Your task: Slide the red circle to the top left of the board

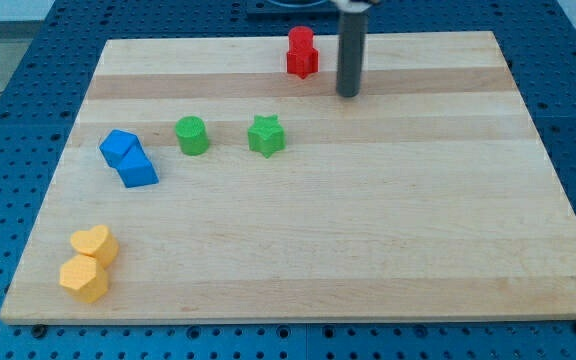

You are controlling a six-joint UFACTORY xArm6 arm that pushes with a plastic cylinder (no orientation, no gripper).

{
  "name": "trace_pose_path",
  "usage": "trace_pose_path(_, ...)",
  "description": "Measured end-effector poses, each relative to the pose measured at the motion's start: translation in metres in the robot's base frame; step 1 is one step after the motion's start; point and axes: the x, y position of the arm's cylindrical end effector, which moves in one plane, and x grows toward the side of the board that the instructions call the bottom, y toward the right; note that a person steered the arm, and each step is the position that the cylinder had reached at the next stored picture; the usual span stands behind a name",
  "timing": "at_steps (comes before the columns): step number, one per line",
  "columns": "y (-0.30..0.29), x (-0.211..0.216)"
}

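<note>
The red blocks point(301, 53) sit near the board's top edge, a little left of centre; two red shapes are touching or stacked there, and I can't tell for certain which is the circle. From them, my tip point(348, 94) lies at about four o'clock, just beside and apart, carrying nothing, only a bare rod on the wood. The top-left corner of the board point(118, 50) is off at nine o'clock from the red pair. So I judge I'm roughly on the correct side: I'd want the tip at three o'clock of the red, then push towards nine. The green star point(266, 135) and green cylinder point(192, 135) lie below, well clear of that path.
</note>
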Motion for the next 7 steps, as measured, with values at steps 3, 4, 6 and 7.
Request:
trace_pose_path(3,-0.082,-0.081)
trace_pose_path(4,-0.089,-0.082)
trace_pose_path(6,-0.101,-0.100)
trace_pose_path(7,-0.153,-0.101)
